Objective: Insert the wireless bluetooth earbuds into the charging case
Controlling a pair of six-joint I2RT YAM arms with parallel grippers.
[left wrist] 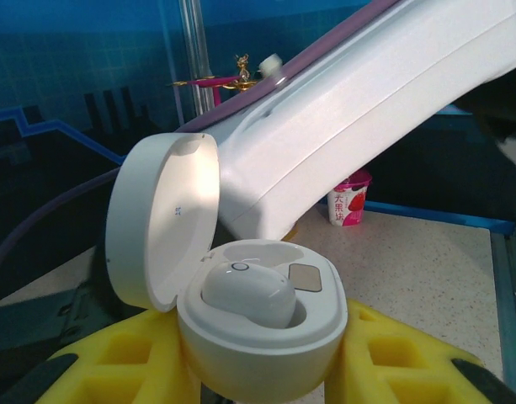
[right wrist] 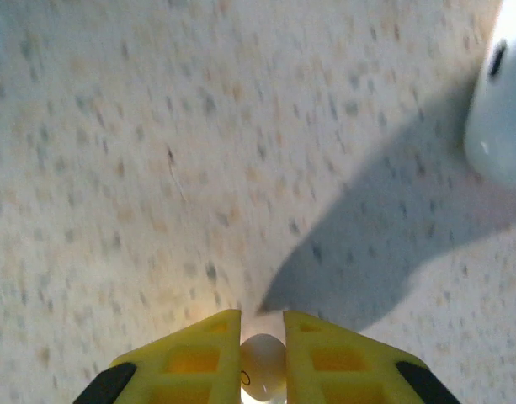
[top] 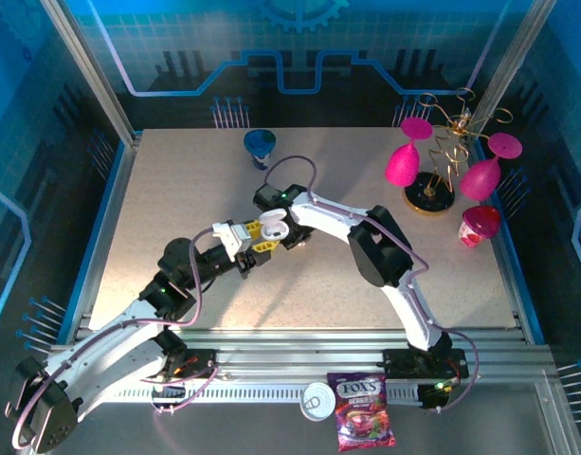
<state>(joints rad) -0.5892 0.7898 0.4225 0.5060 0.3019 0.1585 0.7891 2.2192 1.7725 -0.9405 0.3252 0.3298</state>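
A robot lab cell: aluminium frame [top: 89, 71], blue printed backdrop walls [top: 385, 38], speckled tabletop [top: 176, 199].

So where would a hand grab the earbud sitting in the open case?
Probably the earbud by its domed top, which pokes above the rim of the case. Come from above, away from the lid, which stands upright and blocks that side.

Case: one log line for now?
left gripper shut on open case | one earbud seated | right gripper shut on second earbud

Speckled beige tabletop [top: 176, 209] enclosed by blue circuit-patterned walls [top: 385, 38].
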